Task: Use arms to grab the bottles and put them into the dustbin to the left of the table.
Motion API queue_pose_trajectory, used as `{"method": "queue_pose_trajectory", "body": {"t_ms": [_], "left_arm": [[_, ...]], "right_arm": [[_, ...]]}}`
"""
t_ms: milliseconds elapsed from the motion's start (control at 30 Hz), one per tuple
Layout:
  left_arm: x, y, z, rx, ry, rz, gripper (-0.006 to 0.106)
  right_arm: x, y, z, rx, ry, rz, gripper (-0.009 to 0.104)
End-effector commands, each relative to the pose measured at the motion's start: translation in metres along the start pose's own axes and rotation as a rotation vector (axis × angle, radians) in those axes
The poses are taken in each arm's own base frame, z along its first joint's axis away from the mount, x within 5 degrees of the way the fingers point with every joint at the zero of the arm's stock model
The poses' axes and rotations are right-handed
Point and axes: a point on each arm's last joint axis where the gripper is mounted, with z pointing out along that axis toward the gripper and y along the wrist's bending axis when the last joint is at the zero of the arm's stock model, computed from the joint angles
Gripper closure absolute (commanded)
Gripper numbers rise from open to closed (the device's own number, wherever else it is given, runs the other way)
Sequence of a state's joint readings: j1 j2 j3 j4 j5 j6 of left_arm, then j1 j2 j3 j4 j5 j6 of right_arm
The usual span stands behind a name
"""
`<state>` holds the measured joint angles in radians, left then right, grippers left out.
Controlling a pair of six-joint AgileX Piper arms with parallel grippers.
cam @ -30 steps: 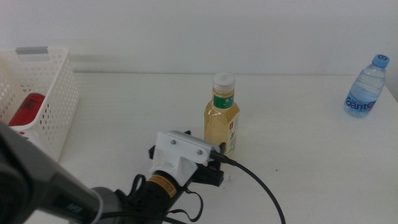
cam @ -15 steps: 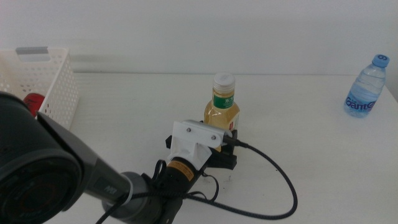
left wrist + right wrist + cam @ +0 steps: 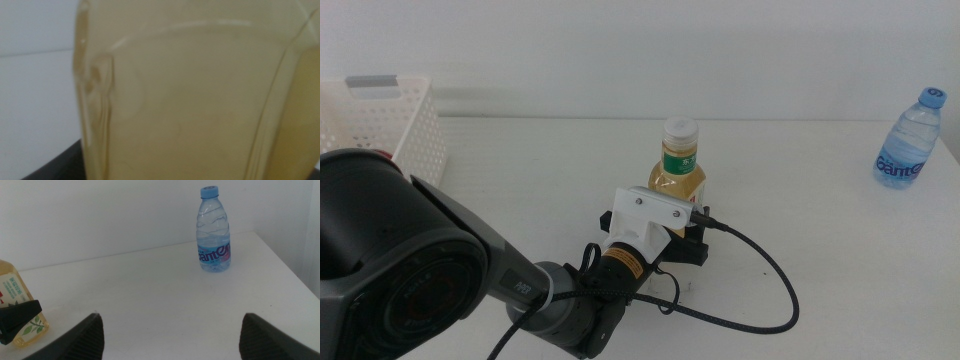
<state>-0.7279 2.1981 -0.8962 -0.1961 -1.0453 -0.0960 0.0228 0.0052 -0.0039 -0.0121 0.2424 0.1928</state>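
The left gripper (image 3: 686, 232) is reaching in at the base of the yellow-liquid bottle (image 3: 677, 180), which is standing upright mid-desk and filling the left wrist view; whether its jaws are clenching it I cannot tell. The right gripper (image 3: 170, 330) is waiting with jaws spread wide, well apart from the one blue-capped water bottle (image 3: 910, 140) standing at the far right. One white dustbin (image 3: 405, 125) is sitting at the left edge of the desk (image 3: 520, 170), with nothing standing between it and the yellow-liquid bottle.

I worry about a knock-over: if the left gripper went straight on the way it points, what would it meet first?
The yellow bottle. The left gripper is already at its lower body, and the bottle fills the left wrist view. Any further push would likely shove or tip it; actual contact can't be confirmed.
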Motion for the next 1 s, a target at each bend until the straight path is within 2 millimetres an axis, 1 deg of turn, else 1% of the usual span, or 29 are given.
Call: {"method": "queue_pose_trajectory", "body": {"t_ms": [0,67,100,167,233,300,333,400,433,533,600,733,833,867,933,967], "left_arm": [[-0.003,0.001,0.002,-0.019,-0.015,0.014,0.008],[-0.003,0.003,0.002,-0.037,-0.016,0.037,0.012],[-0.003,0.004,0.002,-0.043,-0.02,0.045,0.017],[-0.005,0.005,0.002,-0.054,-0.028,0.037,0.031],[-0.008,0.004,-0.002,-0.049,-0.039,0.035,0.055],[-0.018,0.002,-0.015,-0.038,-0.033,0.004,0.078],[-0.024,0.001,-0.024,-0.029,-0.009,-0.024,0.087],[-0.039,-0.004,-0.043,-0.025,0.065,-0.078,0.099],[-0.047,-0.006,-0.053,-0.032,0.127,-0.09,0.102],[-0.072,-0.01,-0.075,-0.021,0.261,-0.019,0.102],[-0.091,-0.012,-0.086,-0.02,0.27,-0.003,0.102],[-0.112,-0.011,-0.106,-0.026,0.322,-0.085,0.102],[-0.124,-0.004,-0.12,-0.012,0.418,-0.137,0.102],[-0.127,-0.002,-0.124,-0.002,0.474,-0.148,0.102],[-0.141,0.008,-0.13,0.016,0.595,-0.142,0.102],[-0.152,0.016,-0.13,0.012,0.637,-0.137,0.102]], "right_arm": [[0.0,-0.001,0.0,0.006,-0.009,-0.011,0.014],[0.0,-0.001,0.0,0.006,-0.009,-0.011,0.014],[0.0,-0.001,0.0,0.006,-0.009,-0.011,0.014],[0.0,-0.001,0.0,0.006,-0.009,-0.011,0.014],[0.0,-0.001,0.0,0.006,-0.009,-0.011,0.014],[0.0,-0.001,0.0,0.006,-0.009,-0.011,0.014],[0.0,-0.001,0.0,0.006,-0.009,-0.011,0.014],[0.0,-0.001,0.0,0.006,-0.009,-0.011,0.014],[0.0,-0.001,0.0,0.006,-0.009,-0.011,0.014],[0.0,-0.001,0.0,0.006,-0.009,-0.011,0.014],[0.0,-0.001,0.0,0.006,-0.009,-0.011,0.014],[0.0,-0.001,0.0,0.006,-0.009,-0.011,0.014],[0.0,-0.001,0.0,0.006,-0.009,-0.011,0.014],[0.0,-0.001,0.0,0.006,-0.009,-0.011,0.014],[0.0,-0.001,0.0,0.006,-0.009,-0.011,0.014],[0.0,-0.001,0.0,0.006,-0.009,-0.011,0.014]]}}
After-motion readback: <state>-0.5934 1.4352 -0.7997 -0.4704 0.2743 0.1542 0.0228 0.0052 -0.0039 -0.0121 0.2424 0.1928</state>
